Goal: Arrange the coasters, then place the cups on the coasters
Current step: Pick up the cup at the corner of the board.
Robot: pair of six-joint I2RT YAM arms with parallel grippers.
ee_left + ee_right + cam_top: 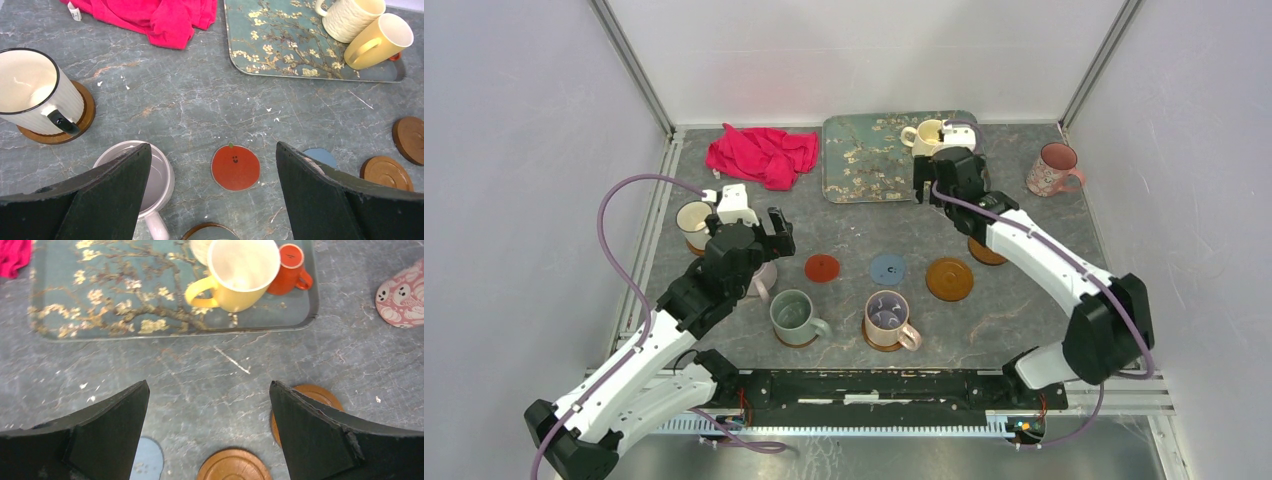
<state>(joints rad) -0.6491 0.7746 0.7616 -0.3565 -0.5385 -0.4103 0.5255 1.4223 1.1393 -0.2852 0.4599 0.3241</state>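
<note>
My left gripper (pixel 211 150) hangs open above the table, between a pale mauve cup (pixel 155 175) and a red coaster (pixel 235 167). A cream cup (pixel 35 95) stands on a brown coaster (pixel 85 115) to its left. My right gripper (pixel 209 385) is open over bare table just in front of the tray (pixel 100 290), which holds a yellow cup (pixel 242 272) and a tiny orange cup (pixel 290 262). An amber coaster (pixel 234 465), a second one (pixel 312 392) and a blue coaster (pixel 147 460) lie below it. A grey-green cup (pixel 794 317) and a mauve cup (pixel 887 320) stand on coasters.
A red cloth (pixel 762 155) lies at the back, left of the tray (pixel 854 170). A pink floral cup (pixel 1054 170) stands on the table at the far right. A second cream cup (pixel 352 17) sits on the tray beside the yellow one. Walls close in on three sides.
</note>
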